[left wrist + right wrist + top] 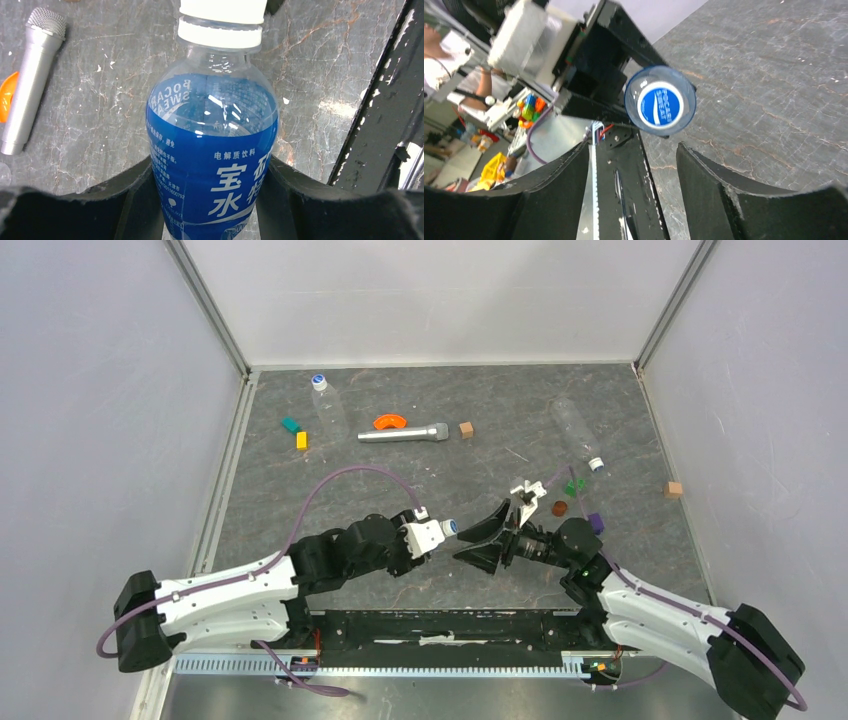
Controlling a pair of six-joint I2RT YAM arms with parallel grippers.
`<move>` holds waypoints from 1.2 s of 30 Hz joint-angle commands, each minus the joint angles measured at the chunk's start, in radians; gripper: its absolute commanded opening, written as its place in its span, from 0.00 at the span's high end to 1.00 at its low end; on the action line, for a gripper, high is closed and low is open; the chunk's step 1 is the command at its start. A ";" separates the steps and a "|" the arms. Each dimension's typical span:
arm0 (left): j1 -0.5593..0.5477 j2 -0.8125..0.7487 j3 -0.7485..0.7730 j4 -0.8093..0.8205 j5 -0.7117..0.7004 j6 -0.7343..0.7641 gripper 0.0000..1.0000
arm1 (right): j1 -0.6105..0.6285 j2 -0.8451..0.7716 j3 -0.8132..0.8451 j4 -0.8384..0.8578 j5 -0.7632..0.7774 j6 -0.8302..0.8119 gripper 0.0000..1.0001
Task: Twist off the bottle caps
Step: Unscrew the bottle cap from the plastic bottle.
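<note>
Odds and ends on the dark marbled table

A silver microphone lies on its side toward the far edge, an orange curved piece just behind it and a brown wooden cube near its head. Further left a green block sits beside a yellow block — on the right, a second brown cube, a purple block and a small brown cylinder.

A robotics lab test cell: white panel walls on aluminium posts box in a dark stone-patterned table, a black arm-mounting rail at 6 o'clock.
</note>
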 commanded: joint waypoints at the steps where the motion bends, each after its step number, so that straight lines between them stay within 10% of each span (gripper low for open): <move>1: 0.002 0.035 0.066 -0.009 -0.024 0.003 0.96 | 0.004 -0.044 0.059 0.002 0.145 0.125 0.30; 7: 0.001 0.023 0.063 -0.011 -0.017 0.000 0.96 | 0.003 -0.027 0.173 -0.215 0.225 0.099 0.23; 36: 0.001 -0.017 0.049 0.012 0.001 -0.007 0.96 | -0.013 0.202 0.078 -0.033 0.195 0.231 0.29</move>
